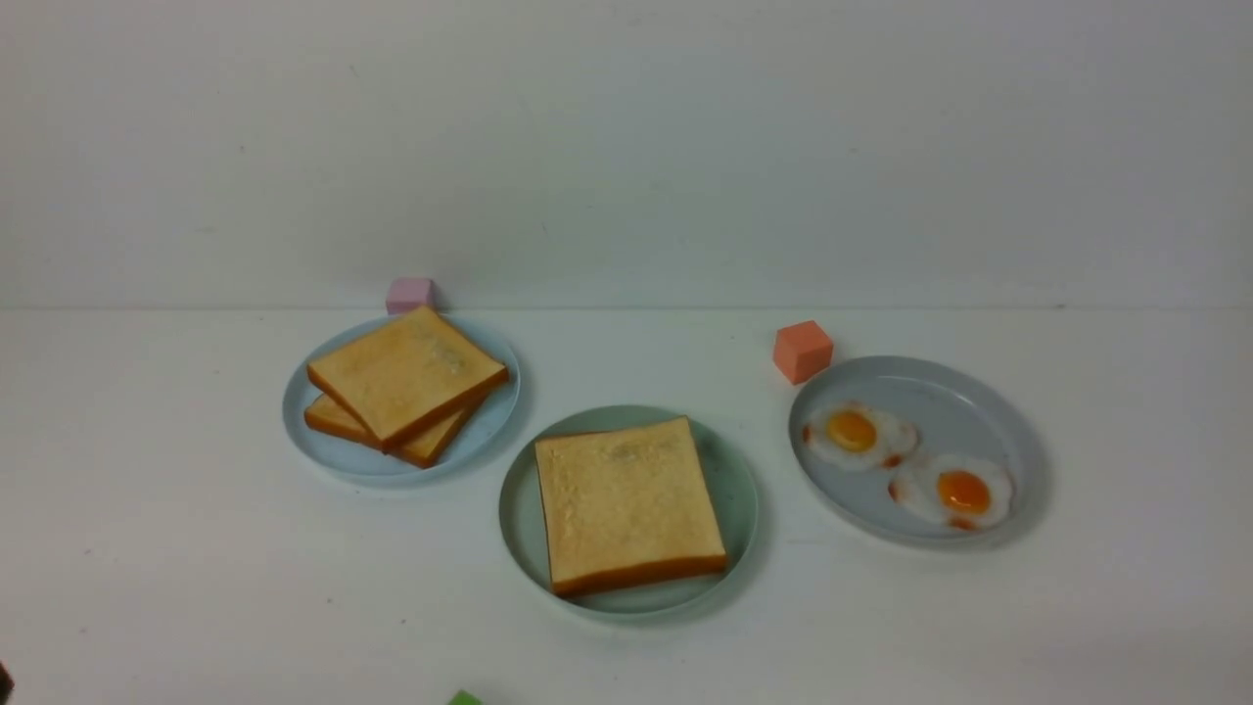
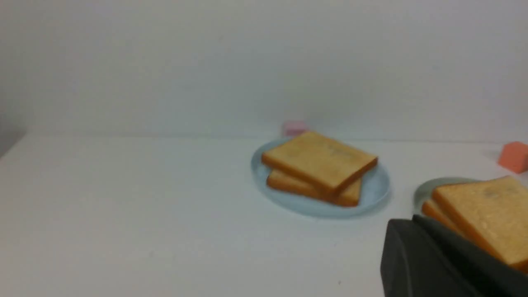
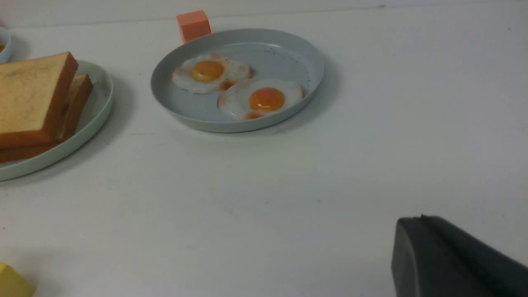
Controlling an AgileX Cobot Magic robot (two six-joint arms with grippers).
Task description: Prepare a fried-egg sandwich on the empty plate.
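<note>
Pale blue and round, the plate [image 1: 338, 462] on our left carries two crossed square toast slices [image 1: 406, 377], with our left black tool [image 2: 406, 220] closed and holding nothing. In the middle, the round mint-green plate [image 1: 514, 534] bears the stacked toast sandwich [image 1: 631, 504], its egg hidden from us if it is inside, while two white fried eggs with orange yolks [image 1: 905, 468] lie on the round blue-grey plate [image 1: 1023, 431] to the right. Our right black tool [image 3: 412, 218] is likewise shut on nothing; we judge the build finished, so we should keep both arms well back and avoid nudging the slices.
</note>
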